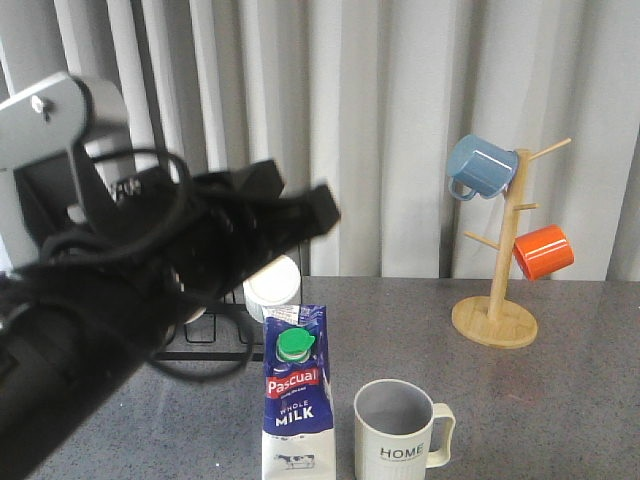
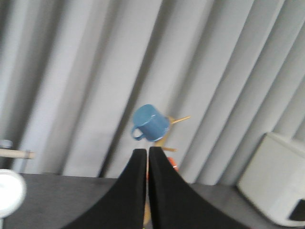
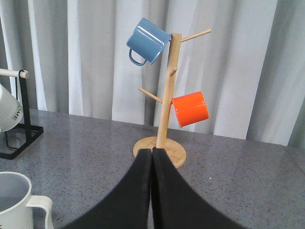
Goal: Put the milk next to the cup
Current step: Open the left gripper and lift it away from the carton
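The milk (image 1: 297, 400), a blue carton with a red "Pascual" band and a green cap, stands upright at the front of the table. The cup (image 1: 398, 436), a pale mug marked "HOME", stands just to its right, a small gap between them. The cup's rim and handle also show in the right wrist view (image 3: 16, 200). My left gripper (image 1: 322, 208) is raised above and in front of the milk, shut and empty; it points at the curtain in its wrist view (image 2: 147, 152). My right gripper (image 3: 152, 151) is shut and empty, well above the table, and does not show in the front view.
A wooden mug tree (image 1: 495, 300) stands at the back right with a blue mug (image 1: 480, 166) and an orange mug (image 1: 544, 251). A black rack (image 1: 215, 335) with a white mug (image 1: 272, 282) stands behind the milk. Part of my right arm shows in the left wrist view.
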### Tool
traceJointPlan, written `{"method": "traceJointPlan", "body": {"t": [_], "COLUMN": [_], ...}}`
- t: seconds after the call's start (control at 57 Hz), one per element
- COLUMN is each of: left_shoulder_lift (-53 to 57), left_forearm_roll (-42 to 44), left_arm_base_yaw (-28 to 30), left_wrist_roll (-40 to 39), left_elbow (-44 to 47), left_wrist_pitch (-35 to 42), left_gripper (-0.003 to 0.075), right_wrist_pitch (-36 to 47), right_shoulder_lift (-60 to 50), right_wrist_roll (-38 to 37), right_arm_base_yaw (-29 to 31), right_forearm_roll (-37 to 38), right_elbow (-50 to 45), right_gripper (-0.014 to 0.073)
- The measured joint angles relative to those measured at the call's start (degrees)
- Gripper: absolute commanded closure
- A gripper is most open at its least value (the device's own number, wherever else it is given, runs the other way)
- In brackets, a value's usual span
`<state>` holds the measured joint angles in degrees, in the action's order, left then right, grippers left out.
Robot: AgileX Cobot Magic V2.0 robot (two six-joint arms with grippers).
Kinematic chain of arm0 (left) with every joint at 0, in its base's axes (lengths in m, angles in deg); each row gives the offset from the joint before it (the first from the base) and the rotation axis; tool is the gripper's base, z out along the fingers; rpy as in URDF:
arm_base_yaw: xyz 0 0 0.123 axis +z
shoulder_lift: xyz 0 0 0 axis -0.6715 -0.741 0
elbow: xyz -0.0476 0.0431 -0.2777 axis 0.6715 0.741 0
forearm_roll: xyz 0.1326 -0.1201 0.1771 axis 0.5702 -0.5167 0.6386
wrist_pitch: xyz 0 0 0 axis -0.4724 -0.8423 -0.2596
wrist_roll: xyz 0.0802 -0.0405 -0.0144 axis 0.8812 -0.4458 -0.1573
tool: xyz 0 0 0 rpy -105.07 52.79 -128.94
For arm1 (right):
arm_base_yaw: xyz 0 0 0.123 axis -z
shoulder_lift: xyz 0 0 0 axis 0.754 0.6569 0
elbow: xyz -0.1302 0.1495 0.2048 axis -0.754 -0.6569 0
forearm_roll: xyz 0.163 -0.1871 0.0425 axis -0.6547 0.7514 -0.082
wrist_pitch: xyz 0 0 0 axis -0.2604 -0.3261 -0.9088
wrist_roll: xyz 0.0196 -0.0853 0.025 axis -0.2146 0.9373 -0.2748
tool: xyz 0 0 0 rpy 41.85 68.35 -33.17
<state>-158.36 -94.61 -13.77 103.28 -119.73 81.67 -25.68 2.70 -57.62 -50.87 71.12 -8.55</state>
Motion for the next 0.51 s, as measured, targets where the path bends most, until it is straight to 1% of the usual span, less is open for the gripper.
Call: {"method": "traceJointPlan", "body": {"t": [0.053,0.105,0.228,0.298,0.333,0.403,0.456,0.508], "left_shoulder_lift": [0.0,0.0,0.3,0.4,0.5,0.9,2.1,4.2], "left_forearm_roll": [2.1,5.5,16.5,21.0,23.1,27.4,31.5,35.1], "left_arm_base_yaw": [0.0,0.0,0.0,0.0,0.0,0.0,0.0,0.1], "left_wrist_roll": [-5.3,-8.4,-12.2,-13.9,-14.3,-15.0,-16.3,-18.7], "left_elbow": [-1.9,-3.3,-5.5,-5.2,-4.4,-1.7,2.3,6.8], "left_wrist_pitch": [-3.9,-9.0,-27.4,-35.8,-38.3,-40.2,-39.7,-37.2], "left_gripper": [0.0728,0.0728,0.0728,0.0728,0.0728,0.0728,0.0728,0.0728], "right_wrist_pitch": [0.0,0.0,0.0,0.0,0.0,0.0,0.0,0.0], "right_shoulder_lift": [0.0,0.0,0.0,0.0,0.0,0.0,0.0,0.0], "right_wrist_roll": [0.0,0.0,0.0,0.0,0.0,0.0,0.0,0.0], "right_arm_base_yaw": [0.0,0.0,0.0,0.0,0.0,0.0,0.0,0.0], "right_forearm_roll": [0.0,0.0,0.0,0.0,0.0,0.0,0.0,0.0], "right_elbow": [0.0,0.0,0.0,0.0,0.0,0.0,0.0,0.0], "right_gripper": [0.0601,0.0601,0.0601,0.0601,0.0601,0.0601,0.0601,0.0601]}}
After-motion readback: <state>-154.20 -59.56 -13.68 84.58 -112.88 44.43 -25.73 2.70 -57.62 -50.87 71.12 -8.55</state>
